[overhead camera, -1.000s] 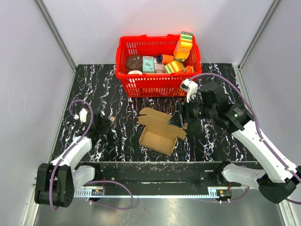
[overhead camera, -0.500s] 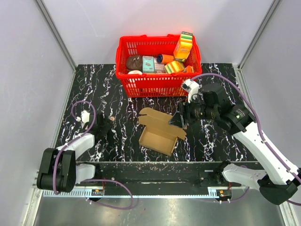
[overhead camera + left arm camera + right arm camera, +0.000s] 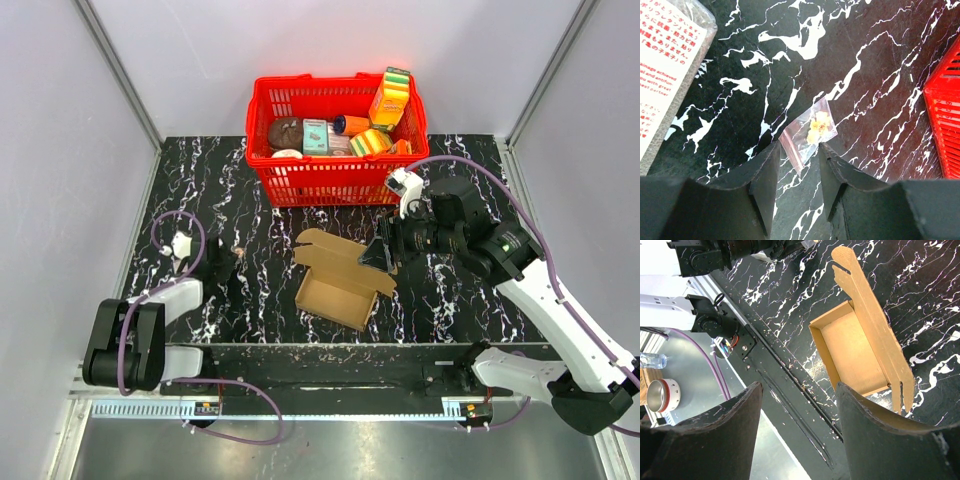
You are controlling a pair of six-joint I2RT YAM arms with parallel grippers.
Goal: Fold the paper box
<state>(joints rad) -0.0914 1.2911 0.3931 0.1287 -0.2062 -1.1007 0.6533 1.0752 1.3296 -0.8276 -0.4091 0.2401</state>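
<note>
The paper box (image 3: pixel 338 282) lies in the middle of the black marble table as a shallow open brown tray, with its slotted lid flap (image 3: pixel 332 250) spread flat behind it. In the right wrist view the box (image 3: pixel 852 352) lies ahead of my fingers, to the right. My right gripper (image 3: pixel 377 255) (image 3: pixel 799 387) hovers open at the box's right edge, touching nothing. My left gripper (image 3: pixel 220 262) (image 3: pixel 799 150) is low on the table far left of the box, open, its tips on either side of the near corner of a small clear bag (image 3: pixel 809 131).
A red basket (image 3: pixel 335 188) of colourful packages stands behind the box; its wall (image 3: pixel 946 120) shows at the right of the left wrist view. A white printed packet (image 3: pixel 665 65) lies at that view's upper left. The table's front rail (image 3: pixel 790 385) runs under my right fingers.
The left arm has moved its elbow forward while its gripper stayed near the small bag, and its jaws have narrowed. The right arm and the box have hardly moved.
</note>
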